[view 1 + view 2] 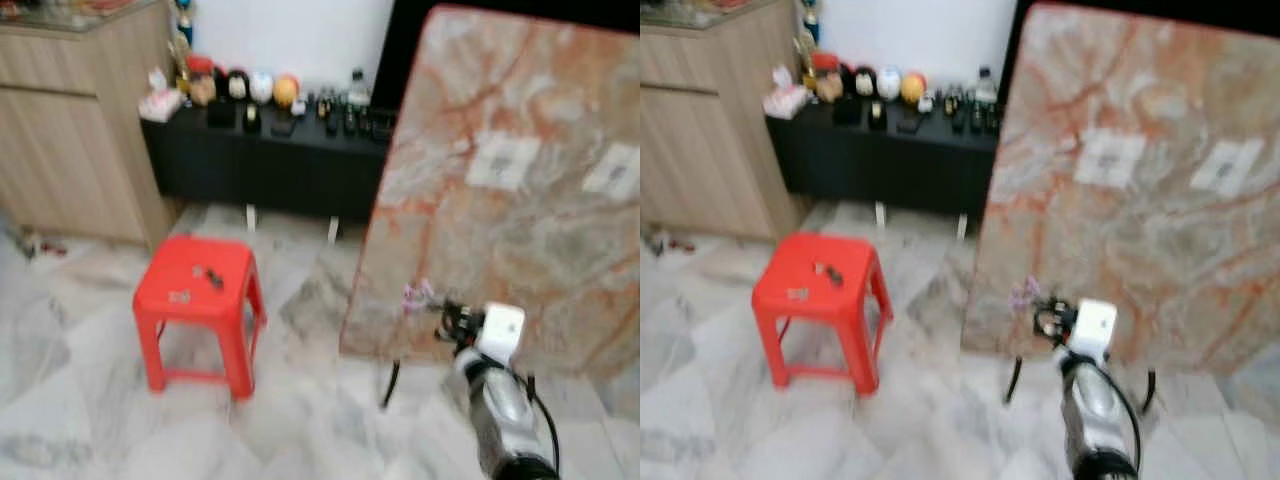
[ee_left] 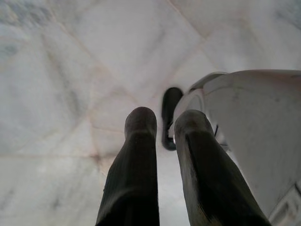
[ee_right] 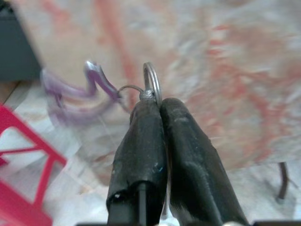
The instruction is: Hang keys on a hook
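Note:
My right gripper is held out in front of me at the near edge of the marble table. It is shut on a silver key ring, from which a purple charm hangs to one side; the charm is blurred in the eye views. My left gripper hangs idle over the pale floor, a narrow gap between its two fingers and nothing in it.
A red plastic stool with small dark items on its seat stands on the marble floor to my left. Behind it is a low black cabinet crowded with figurines and bottles, and a wooden cabinet at far left.

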`<state>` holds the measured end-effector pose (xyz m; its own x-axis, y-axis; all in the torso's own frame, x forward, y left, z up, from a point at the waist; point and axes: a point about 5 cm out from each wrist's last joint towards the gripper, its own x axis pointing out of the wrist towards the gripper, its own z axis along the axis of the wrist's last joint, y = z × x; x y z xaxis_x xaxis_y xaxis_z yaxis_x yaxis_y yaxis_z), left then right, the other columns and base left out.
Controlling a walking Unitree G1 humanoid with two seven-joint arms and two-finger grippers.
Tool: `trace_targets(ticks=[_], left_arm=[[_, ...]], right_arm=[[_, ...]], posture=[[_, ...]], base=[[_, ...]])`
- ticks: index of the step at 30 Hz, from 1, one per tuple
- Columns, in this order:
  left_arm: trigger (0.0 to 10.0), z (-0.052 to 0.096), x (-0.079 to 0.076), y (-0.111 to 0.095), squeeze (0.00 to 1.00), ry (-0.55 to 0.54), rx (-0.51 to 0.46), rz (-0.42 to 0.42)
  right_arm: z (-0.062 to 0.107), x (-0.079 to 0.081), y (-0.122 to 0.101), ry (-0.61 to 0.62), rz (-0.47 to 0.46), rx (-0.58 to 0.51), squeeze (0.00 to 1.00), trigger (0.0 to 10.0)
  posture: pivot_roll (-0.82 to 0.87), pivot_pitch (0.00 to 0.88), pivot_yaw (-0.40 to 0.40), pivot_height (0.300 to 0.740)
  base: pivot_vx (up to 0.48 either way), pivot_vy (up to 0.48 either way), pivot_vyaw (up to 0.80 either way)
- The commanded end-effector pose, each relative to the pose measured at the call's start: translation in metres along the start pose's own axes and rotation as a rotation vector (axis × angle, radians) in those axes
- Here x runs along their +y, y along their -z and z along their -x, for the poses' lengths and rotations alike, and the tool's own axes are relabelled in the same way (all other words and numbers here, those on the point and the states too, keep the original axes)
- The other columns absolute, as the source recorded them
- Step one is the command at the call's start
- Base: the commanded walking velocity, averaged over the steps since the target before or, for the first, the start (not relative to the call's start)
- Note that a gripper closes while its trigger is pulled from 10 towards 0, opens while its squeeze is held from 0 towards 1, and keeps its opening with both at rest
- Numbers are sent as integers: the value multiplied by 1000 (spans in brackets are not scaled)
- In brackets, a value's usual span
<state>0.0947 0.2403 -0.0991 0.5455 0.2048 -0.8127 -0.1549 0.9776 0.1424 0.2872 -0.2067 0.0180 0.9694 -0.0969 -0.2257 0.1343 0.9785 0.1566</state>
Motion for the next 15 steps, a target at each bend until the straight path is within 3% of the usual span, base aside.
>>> trace_targets(ticks=[1, 6, 11, 12, 15], left_arm=[[10000, 1, 1, 3, 0, -4, 4, 12], [10000, 1, 1, 2, 0, -3, 3, 12], [10000, 0, -1, 1, 0, 1, 3, 13], [10000, 0, -1, 0, 0, 2, 0, 24], [10000, 0, -1, 1, 0, 2, 1, 26]], right_arm=[[-4, 3, -6, 2, -11, -24, 0, 10000], [4, -13, 13, 85, -51, 86, 0, 10000], [15, -18, 36, 79, 3, 209, 0, 10000], [24, -21, 51, 92, 18, 296, 0, 10000], [33, -27, 64, 121, 22, 363, 0, 10000]], posture=[[205, 0, -128, 740], [204, 0, -129, 740], [209, 0, -132, 740], [214, 0, -134, 740], [224, 0, -131, 740]], base=[[0, 0, 0], [0, 0, 0], [0, 0, 0], [0, 0, 0], [0, 0, 0]])
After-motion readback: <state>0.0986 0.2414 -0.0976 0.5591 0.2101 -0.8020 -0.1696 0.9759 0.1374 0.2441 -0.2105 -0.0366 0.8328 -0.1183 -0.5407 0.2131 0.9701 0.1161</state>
